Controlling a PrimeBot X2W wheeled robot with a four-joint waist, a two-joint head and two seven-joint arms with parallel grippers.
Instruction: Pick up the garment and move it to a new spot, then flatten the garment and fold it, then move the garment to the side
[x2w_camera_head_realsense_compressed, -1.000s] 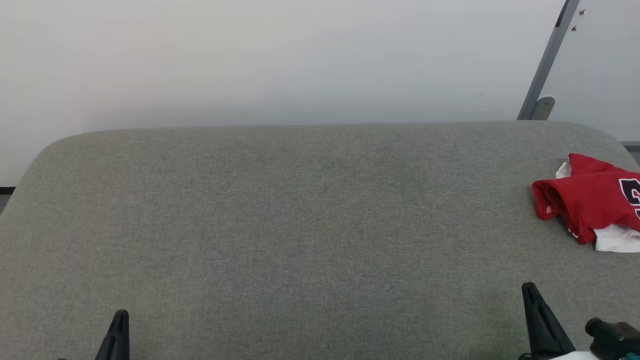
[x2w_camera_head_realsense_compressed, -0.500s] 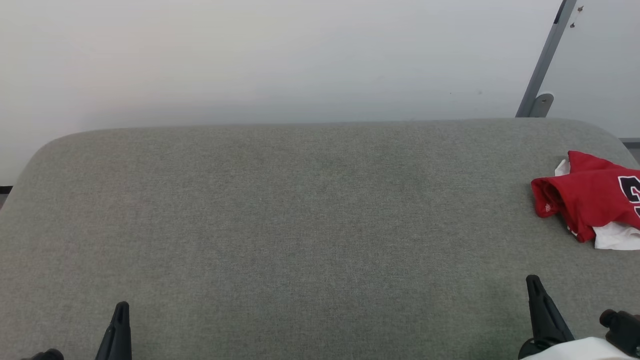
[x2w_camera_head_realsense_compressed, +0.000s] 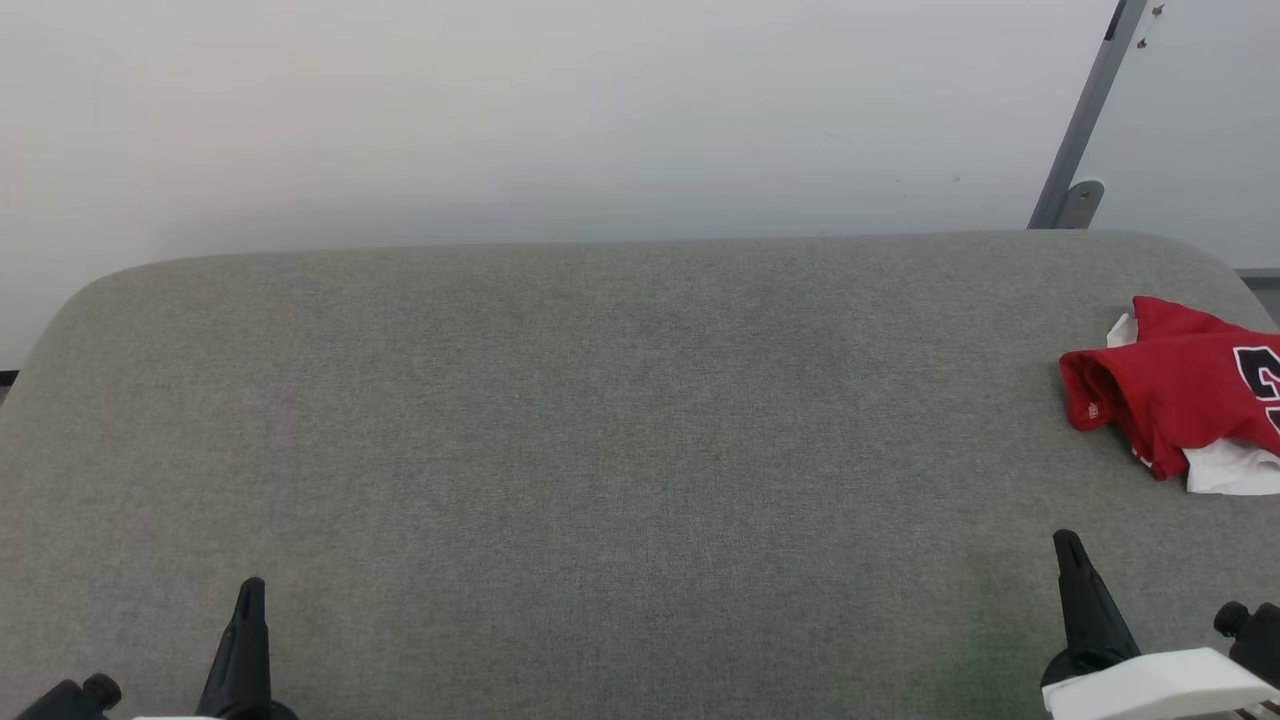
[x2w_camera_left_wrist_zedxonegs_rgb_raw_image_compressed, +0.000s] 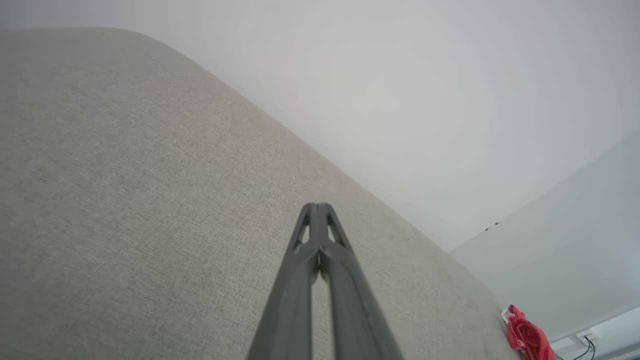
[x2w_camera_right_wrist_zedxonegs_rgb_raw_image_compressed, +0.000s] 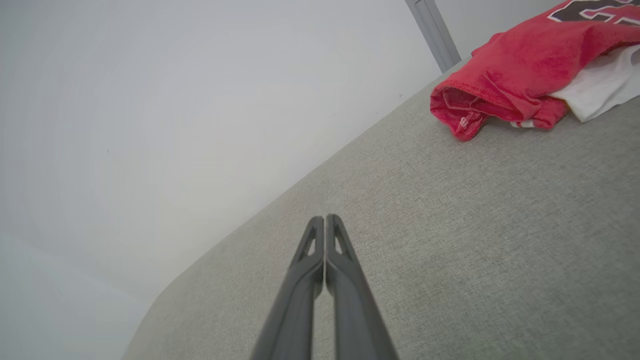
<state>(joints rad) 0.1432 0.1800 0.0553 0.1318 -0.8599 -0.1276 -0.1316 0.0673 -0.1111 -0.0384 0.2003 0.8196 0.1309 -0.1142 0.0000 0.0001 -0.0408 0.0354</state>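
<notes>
I hold left fingers (x2w_camera_left_wrist_zedxonegs_rgb_raw_image_compressed: 292, 300) and right fingers (x2w_camera_right_wrist_zedxonegs_rgb_raw_image_compressed: 350, 300) pinched, empty; the bunched red-and-white jersey garment (x2w_camera_head_realsense_compressed: 1165, 395) lies at the grey fabric bench's (x2w_camera_head_realsense_compressed: 600, 450) right edge.

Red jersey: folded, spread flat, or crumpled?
Crumpled. The red jersey lies bunched in loose rolls on the grey fabric surface, with white cloth poking out beneath.

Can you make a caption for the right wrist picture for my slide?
Shut right tool over the grey top, a bunched red shirt lying ahead.
</notes>
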